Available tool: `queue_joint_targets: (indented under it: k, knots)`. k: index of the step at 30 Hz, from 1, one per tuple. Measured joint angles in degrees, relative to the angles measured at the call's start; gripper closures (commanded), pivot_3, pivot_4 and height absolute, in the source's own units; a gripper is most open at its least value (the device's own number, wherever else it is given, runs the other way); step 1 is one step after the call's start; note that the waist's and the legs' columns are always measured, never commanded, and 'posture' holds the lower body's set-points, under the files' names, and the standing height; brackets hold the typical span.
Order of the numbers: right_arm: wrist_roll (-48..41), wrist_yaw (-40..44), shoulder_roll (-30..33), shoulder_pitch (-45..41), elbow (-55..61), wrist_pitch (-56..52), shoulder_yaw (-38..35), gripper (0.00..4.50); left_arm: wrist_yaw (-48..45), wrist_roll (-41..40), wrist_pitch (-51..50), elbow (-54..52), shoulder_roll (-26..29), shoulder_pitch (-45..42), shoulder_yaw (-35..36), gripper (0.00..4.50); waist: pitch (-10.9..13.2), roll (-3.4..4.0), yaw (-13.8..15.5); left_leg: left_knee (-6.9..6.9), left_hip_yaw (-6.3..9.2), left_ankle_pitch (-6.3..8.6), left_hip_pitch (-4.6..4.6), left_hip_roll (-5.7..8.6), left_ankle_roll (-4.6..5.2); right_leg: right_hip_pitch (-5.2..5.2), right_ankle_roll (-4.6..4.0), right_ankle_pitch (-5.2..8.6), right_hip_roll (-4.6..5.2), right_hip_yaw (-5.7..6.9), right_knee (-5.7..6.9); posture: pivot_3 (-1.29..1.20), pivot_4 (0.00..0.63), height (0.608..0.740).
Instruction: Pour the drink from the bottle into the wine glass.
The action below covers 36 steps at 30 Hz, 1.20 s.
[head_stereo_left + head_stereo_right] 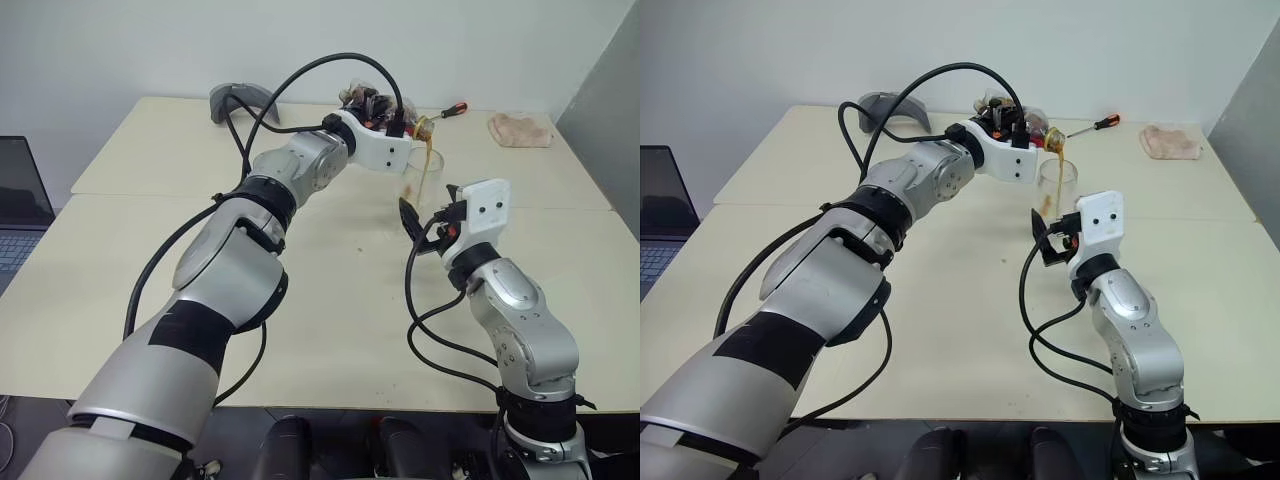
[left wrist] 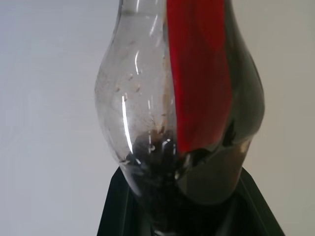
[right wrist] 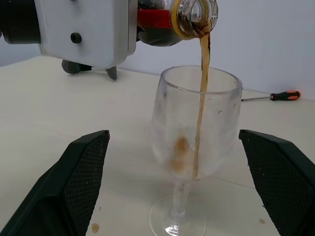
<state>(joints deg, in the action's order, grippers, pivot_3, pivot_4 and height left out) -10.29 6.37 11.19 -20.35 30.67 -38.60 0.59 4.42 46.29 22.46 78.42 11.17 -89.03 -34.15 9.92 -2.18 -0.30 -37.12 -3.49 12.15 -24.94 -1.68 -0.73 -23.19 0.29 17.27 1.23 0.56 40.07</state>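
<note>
Gripping the tipped bottle (image 3: 184, 17), left jaws clamp tight; right jaws gape wide around the wine glass (image 3: 197, 128), untouching.

No text, brand, number or sign can be read anywhere; the red label (image 2: 199, 73) on the bottle (image 2: 147, 113) shows as a plain red band.

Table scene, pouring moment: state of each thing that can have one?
Bottle: uncapped, tipped over the glass, gripped by the left end effector.
Drink: thin stream running into the bowl.
Wine glass: upright on the table, barely filled, not held.
Right end effector: open, fingers either side of the glass, not touching.
Screwdriver: lying flat.
</note>
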Motion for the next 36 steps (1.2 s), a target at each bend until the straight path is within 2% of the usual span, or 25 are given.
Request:
queue_joint_targets:
  k: [15,36]
  knots:
    - [0.02,0.57,0.00,0.19,0.00,0.04,0.19,0.00,0.49,0.43,-0.76,0.05,0.00,-0.26,-0.45,3.74,0.00,0.00,0.00,-0.03,0.00,-0.01,0.00,0.00,-0.01,0.00,0.00,0.00,0.00,0.00,0.02,0.00,0.150,0.740]
    - [0.79,2.08,0.25,1.86,0.00,6.92,0.69,0.00,1.11,1.17,-0.81,0.17,0.61,-1.37,-0.48,3.74,0.00,0.00,-0.01,-0.04,0.00,-0.01,0.00,0.00,-0.02,0.00,0.00,0.00,0.00,0.00,0.03,0.00,0.150,0.740]
